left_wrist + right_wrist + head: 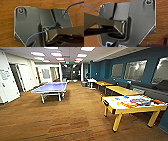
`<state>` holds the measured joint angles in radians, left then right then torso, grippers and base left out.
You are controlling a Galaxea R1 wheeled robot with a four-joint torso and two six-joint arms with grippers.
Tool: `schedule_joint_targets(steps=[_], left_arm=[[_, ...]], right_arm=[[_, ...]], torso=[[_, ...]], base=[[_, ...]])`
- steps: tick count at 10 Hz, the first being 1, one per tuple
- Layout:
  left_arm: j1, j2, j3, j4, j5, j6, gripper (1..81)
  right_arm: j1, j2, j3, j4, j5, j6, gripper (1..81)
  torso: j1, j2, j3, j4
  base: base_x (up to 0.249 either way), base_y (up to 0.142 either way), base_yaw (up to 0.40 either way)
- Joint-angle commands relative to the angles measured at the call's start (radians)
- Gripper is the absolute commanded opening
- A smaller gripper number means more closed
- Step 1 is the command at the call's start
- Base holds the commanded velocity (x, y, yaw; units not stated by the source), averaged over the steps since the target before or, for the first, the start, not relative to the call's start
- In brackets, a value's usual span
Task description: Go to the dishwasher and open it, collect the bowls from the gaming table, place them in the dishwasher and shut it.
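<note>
Yellow-edged gaming table [136, 105] sits right of the ping-pong table [51, 87]; approach its near long side squarely; pincer state: can't tell.

Brown wood-look floor, teal wall [147, 59]

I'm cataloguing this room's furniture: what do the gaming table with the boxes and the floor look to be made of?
The gaming table has a smooth white top and yellow edge and legs, probably painted or laminated board; the even flat colour suggests so, though I can't be sure. The floor looks like brown wood-grain planking with streaks and seams, possibly laminate or vinyl.
</note>
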<state>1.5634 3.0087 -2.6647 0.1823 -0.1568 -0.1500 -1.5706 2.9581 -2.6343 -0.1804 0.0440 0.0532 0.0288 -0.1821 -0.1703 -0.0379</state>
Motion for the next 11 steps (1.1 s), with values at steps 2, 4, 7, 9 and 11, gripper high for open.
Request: schedule_joint_targets(steps=[2, 4, 7, 9, 11], left_arm=[[-0.044, 0.004, 0.003, 0.003, 0.042, 0.009, 81.1], [-0.045, 0.006, 0.003, 0.003, 0.042, 0.009, 81.1], [-0.044, 0.004, 0.003, 0.006, 0.043, 0.009, 81.1], [-0.044, 0.006, 0.003, 0.006, 0.043, 0.009, 81.1], [-0.045, 0.006, 0.003, 0.006, 0.043, 0.009, 81.1]], right_arm=[[0.042, 0.0, -0.009, 0.001, -0.052, 0.0, 81.1], [0.04, 0.0, -0.01, 0.001, -0.052, 0.0, 81.1], [0.042, 0.006, -0.01, -0.001, -0.052, 0.0, 81.1], [0.043, 0.006, -0.013, -0.001, -0.052, 0.0, 81.1], [0.045, 0.006, -0.013, -0.002, -0.052, 0.0, 81.1]], torso=[[0.0, 0.0, 0.0, 0.0], [0.0, 0.0, 0.0, 0.0], [0.0, 0.0, 0.0, 0.0], [0.0, 0.0, 0.0, 0.0], [0.0, 0.0, 0.0, 0.0]], base=[[0.264, 0.0, 0.0], [0.264, 0.0, 0.0], [0.264, 0.0, 0.0], [0.251, 0.0, 0.0], [0.243, 0.0, 0.0]])
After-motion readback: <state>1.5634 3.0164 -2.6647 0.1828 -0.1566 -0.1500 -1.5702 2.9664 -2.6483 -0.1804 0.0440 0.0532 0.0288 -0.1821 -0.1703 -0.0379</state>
